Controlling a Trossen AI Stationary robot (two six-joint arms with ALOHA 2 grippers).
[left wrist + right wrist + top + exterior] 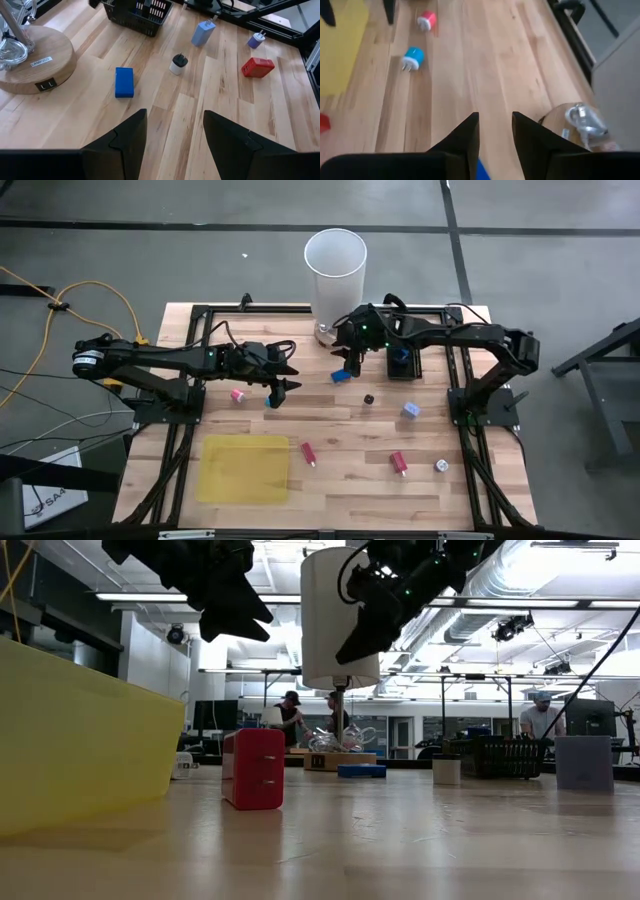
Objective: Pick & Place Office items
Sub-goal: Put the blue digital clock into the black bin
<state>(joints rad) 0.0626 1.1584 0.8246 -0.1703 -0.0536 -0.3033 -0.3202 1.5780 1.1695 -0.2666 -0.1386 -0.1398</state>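
Observation:
Small office items lie scattered on the wooden table. They are a blue block, a pink piece, a teal plug, a black-and-white round plug, a lavender piece, two red pieces and a whitish round one. My left gripper hangs open and empty above the table, left of the blue block. My right gripper is open and empty, raised just beyond the blue block, a sliver of which shows below its fingers. Both grippers are well clear of the table top.
A tall white cylinder on a round wooden base stands at the far middle. A small black tray sits to its right. A yellow bin stands near left. People stand in the room beyond.

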